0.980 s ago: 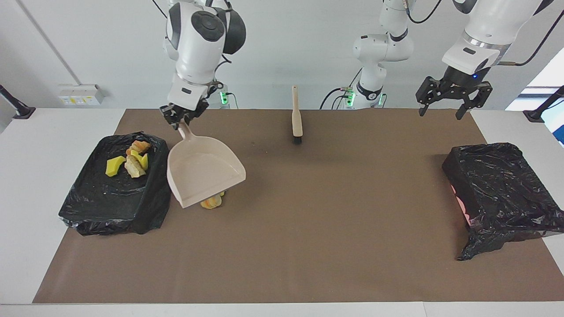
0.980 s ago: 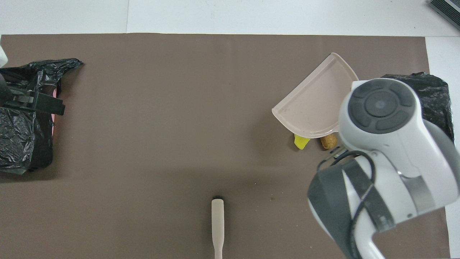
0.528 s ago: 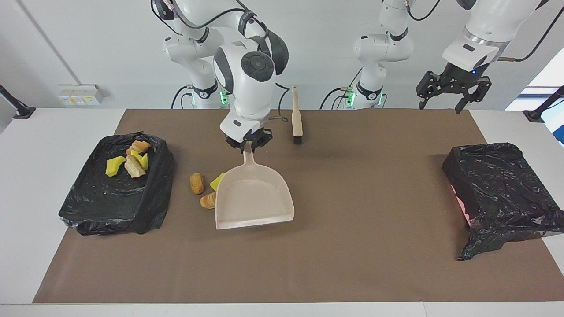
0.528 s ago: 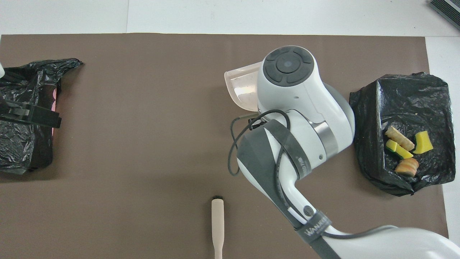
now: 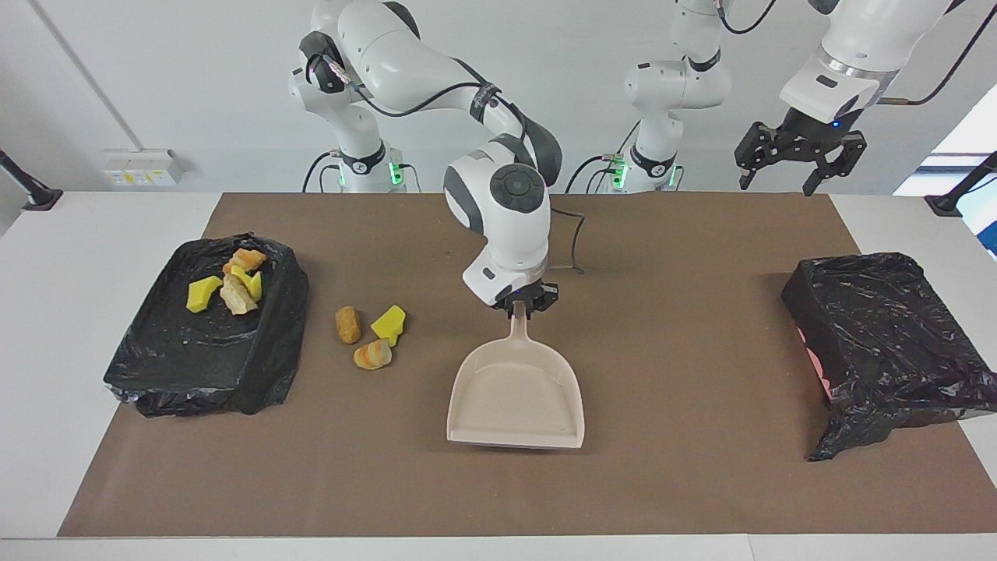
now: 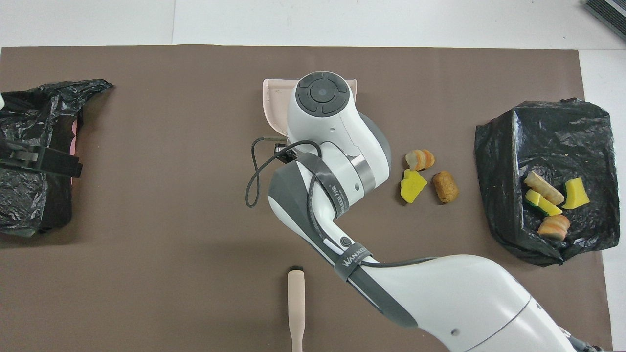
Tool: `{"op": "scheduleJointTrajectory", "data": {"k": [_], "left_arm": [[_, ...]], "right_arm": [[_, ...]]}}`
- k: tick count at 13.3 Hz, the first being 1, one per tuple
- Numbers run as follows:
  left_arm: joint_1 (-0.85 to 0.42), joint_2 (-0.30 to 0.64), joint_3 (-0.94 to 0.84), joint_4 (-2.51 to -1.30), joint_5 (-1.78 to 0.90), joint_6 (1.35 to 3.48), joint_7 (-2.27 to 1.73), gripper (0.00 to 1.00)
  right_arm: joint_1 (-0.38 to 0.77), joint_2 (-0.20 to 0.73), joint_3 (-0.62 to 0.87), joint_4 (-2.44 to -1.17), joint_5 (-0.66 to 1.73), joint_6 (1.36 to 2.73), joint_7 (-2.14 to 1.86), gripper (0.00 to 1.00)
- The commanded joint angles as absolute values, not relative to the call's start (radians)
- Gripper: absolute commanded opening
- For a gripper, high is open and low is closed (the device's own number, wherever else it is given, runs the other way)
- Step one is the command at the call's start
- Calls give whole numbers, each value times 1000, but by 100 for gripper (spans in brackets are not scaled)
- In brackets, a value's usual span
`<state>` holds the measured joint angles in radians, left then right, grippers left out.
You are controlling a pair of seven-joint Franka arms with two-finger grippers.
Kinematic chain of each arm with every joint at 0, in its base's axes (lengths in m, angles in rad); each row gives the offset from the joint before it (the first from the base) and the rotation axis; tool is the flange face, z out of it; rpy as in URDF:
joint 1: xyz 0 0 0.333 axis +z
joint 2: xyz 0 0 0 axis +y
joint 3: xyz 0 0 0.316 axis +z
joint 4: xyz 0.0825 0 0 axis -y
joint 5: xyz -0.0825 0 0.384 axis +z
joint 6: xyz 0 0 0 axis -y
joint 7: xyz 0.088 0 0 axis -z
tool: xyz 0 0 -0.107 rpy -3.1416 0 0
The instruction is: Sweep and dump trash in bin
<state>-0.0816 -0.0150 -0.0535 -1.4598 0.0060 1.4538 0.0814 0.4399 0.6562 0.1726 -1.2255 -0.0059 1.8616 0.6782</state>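
Right gripper (image 5: 523, 305) has its fingers clamped on the dustpan (image 5: 516, 397) handle mid-desk, pan empty. Three trash scraps (image 5: 369, 335) lie on the mat beside the bin (image 5: 204, 354) at the right arm's end, four more inside it. Left gripper (image 5: 793, 164) waits up high over its own end, fingers spread.

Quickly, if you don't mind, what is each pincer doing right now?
Right pincer: closed on the beige plastic dustpan's handle, at the brown mat's middle.
Left pincer: open, empty, waiting raised at its own end.
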Motion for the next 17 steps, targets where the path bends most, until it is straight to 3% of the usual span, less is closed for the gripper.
{"op": "scheduleJointTrajectory", "data": {"k": [1, 7, 8, 9, 10, 17], "left_arm": [[-61, -32, -57, -1480, -2, 1463, 100, 100], [-103, -57, 30, -1473, -2, 1434, 104, 100], [-123, -60, 47, -1476, -2, 1430, 109, 100], [-141, -64, 60, -1480, -2, 1430, 109, 100], [-146, -64, 66, -1480, -2, 1428, 109, 100], [-135, -52, 66, -1486, -12, 1431, 101, 100]], "right_arm": [[440, 689, 183, -1207, 20, 1893, 681, 0], [477, 738, 187, -1216, 25, 1957, 676, 0], [476, 738, 187, -1216, 26, 1957, 676, 20], [480, 732, 187, -1216, 23, 1957, 676, 76], [479, 718, 187, -1216, 26, 1957, 675, 100], [454, 493, 192, -1343, 54, 1801, 658, 100]]}}
